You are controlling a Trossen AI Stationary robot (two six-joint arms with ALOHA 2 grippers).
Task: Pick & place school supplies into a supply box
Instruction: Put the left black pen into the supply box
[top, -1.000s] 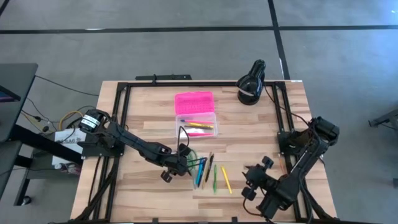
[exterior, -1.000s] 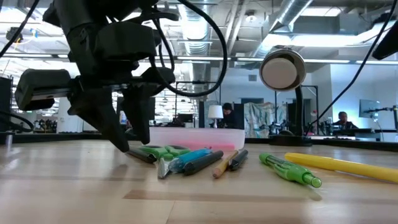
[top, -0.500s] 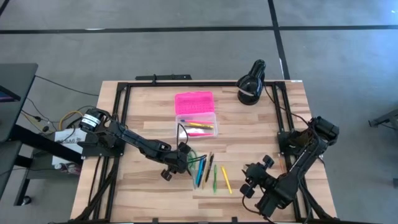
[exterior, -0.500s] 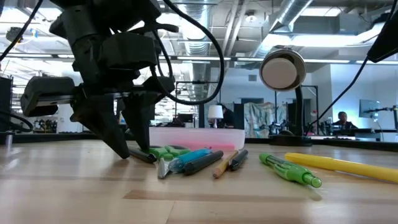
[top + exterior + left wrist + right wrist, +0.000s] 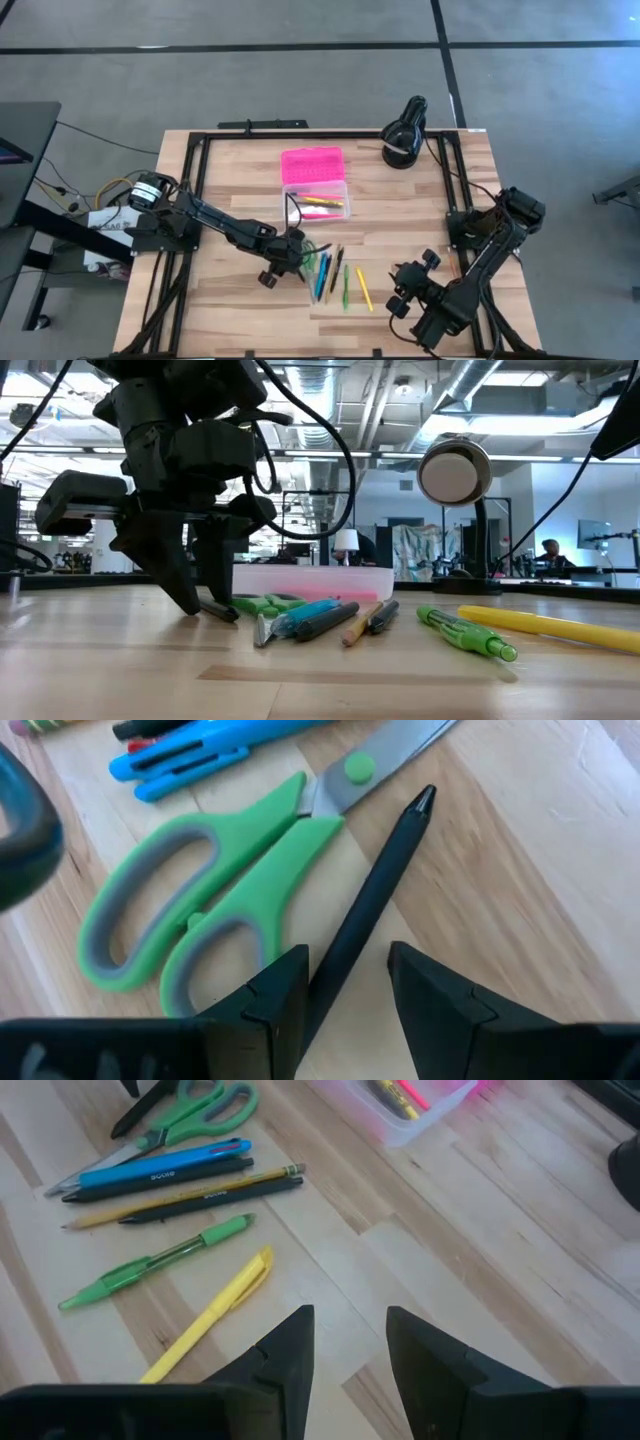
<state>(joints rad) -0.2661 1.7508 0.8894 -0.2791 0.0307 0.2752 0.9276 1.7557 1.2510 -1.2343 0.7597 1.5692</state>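
Fingers of left arm (image 5: 345, 995) straddle black pen (image 5: 375, 900) — spread, tips down at table; right fingers (image 5: 345, 1350) parted, idle.

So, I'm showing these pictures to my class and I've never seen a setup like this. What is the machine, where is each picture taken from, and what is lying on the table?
It is a robot with two dark arms at a wooden table. One picture looks straight down, one looks level across the table top, and two come from cameras on the wrists.

The left gripper is down at the table, its fingers open around a black pen beside green-handled scissors. Nothing is lifted yet. The right gripper waits open near the table's front right corner.

Nearby lie blue, green and yellow pens. The pink-lidded supply box stands open, a few pens already inside. A black lamp stands at the back.
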